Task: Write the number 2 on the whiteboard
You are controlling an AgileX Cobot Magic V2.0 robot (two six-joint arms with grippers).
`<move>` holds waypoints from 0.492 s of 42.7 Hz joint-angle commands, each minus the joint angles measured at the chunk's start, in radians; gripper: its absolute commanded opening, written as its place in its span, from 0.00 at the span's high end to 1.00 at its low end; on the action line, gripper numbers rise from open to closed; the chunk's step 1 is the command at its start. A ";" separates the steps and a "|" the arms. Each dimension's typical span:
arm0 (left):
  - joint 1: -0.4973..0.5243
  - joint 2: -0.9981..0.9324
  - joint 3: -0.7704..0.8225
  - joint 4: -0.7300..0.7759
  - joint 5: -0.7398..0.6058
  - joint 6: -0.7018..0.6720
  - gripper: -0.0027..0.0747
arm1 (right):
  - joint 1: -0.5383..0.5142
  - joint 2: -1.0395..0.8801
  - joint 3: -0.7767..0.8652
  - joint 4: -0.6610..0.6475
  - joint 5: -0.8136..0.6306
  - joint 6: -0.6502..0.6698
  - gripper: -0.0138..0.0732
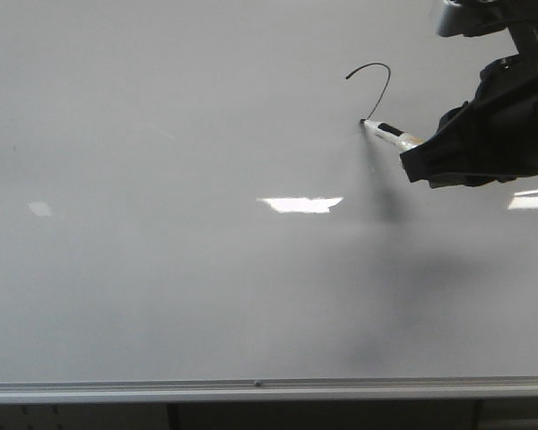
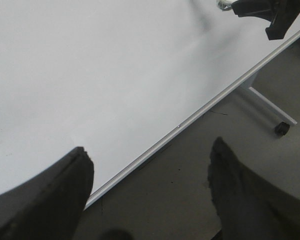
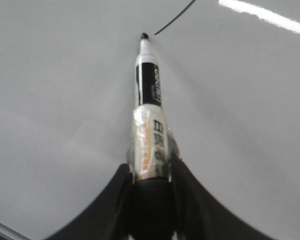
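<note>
Clamped between our right gripper's (image 3: 151,172) fingers is the marker (image 3: 149,120), held by its rear half, its long axis running straight out ahead of the jaws with the black nib farthest from us. That nib touches the whiteboard (image 1: 161,269) at the lower end of the stroke drawn so far. From the tip, the number 2 (image 1: 373,85) rises away from the claw as a thin curved hook: only the arched top and the downward sweep exist, no flat base yet. We judge the coming move turns on this: the base stroke must run sideways from the nib's contact point, crosswise to the marker's axis, so the claw should carry the pen laterally while keeping the tip pressed down. Our left gripper (image 2: 150,190) hangs spread wide and empty over the board's metal frame edge, well apart from the writing; the right arm is plainly the nearer.
</note>
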 commanded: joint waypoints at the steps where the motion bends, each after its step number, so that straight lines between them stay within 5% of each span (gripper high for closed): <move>1: 0.002 -0.004 -0.025 -0.020 -0.073 -0.009 0.35 | 0.002 -0.028 -0.030 -0.002 -0.055 -0.010 0.92; 21: 0.002 -0.004 -0.025 -0.020 -0.073 -0.009 0.35 | -0.132 -0.029 -0.030 0.002 0.020 -0.005 0.92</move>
